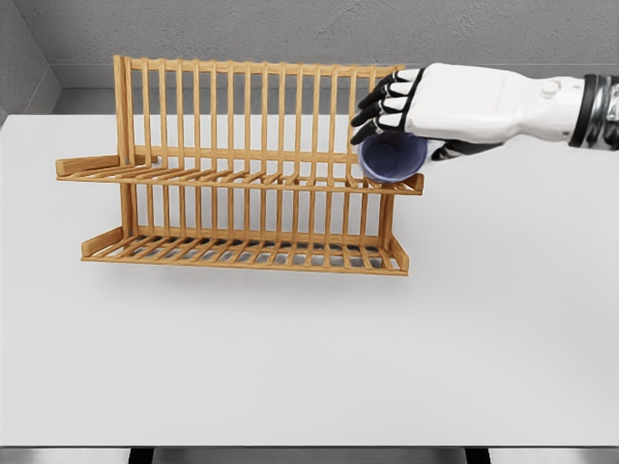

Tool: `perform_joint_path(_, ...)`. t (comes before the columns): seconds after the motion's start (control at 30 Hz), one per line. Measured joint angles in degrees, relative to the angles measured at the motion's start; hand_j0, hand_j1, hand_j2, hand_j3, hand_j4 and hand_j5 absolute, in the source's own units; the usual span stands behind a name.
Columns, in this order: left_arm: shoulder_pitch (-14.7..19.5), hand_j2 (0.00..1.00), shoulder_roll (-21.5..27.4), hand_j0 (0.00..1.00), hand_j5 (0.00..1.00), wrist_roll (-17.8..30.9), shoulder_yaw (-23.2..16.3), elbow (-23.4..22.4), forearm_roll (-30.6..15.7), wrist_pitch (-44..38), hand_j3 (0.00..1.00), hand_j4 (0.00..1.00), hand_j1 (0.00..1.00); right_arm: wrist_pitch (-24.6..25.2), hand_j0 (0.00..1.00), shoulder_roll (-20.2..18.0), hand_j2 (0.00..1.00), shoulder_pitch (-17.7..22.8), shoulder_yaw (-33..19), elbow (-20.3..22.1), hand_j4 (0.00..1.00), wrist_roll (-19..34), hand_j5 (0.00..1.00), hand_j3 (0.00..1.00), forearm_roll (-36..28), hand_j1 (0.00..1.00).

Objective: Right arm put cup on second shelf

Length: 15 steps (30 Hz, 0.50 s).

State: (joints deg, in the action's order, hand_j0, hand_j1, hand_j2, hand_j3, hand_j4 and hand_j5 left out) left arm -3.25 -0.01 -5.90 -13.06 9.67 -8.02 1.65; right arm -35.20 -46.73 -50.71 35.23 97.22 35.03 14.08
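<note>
A wooden two-tier dish rack (242,179) stands on the white table. A blue cup (392,157) is upright at the right end of the rack's upper shelf, its mouth facing up. My right hand (406,116) comes in from the right and is over the cup. Its dark fingers (379,104) curl over the cup's top and left rim, and the thumb sits at the cup's right side. The cup's bottom edge touches or nearly touches the upper shelf slats.
The white table (309,348) stretches wide in front of the rack. The rack's lower shelf (242,253) holds nothing. A grey wall runs behind the table.
</note>
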Motion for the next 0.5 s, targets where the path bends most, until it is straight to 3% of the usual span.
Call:
perform_joint_path(0.1,0.0,1.0,0.0,1.0,1.0,0.0,0.01,-0.01,0.0,0.01,1.0,1.0,1.0,0.02,1.0,-0.89,1.0,3.42,-5.15,-2.64,1.0,0.0,1.0,1.0,-0.14,1.0)
perform_joint_path(0.13,-0.01,1.0,0.0,1.0,1.0,0.0,0.01,-0.02,0.0,0.01,1.0,1.0,1.0,0.18,1.0,-1.63,1.0,6.72,-7.3,-4.86,1.0,-0.04,1.0,1.0,-0.41,1.0)
perform_joint_path(0.23,0.0,1.0,0.0,1.0,1.0,0.0,0.03,0.0,0.0,0.01,1.0,1.0,1.0,-0.01,1.0,-2.68,1.0,10.99,-11.68,-13.25,1.0,0.01,1.0,1.0,0.05,1.0)
perform_joint_path(0.33,0.0,1.0,0.0,1.0,1.0,0.0,0.03,0.01,0.0,0.01,1.0,1.0,1.0,-0.03,1.0,-2.31,1.0,14.68,-13.38,-20.31,1.0,0.01,1.0,1.0,0.77,1.0)
perform_joint_path(0.5,0.0,1.0,0.0,1.0,1.0,0.0,0.01,0.0,0.0,0.01,1.0,1.0,1.0,0.0,1.0,-1.12,1.0,16.96,-14.26,-24.54,1.0,0.0,1.0,1.0,1.19,1.0)
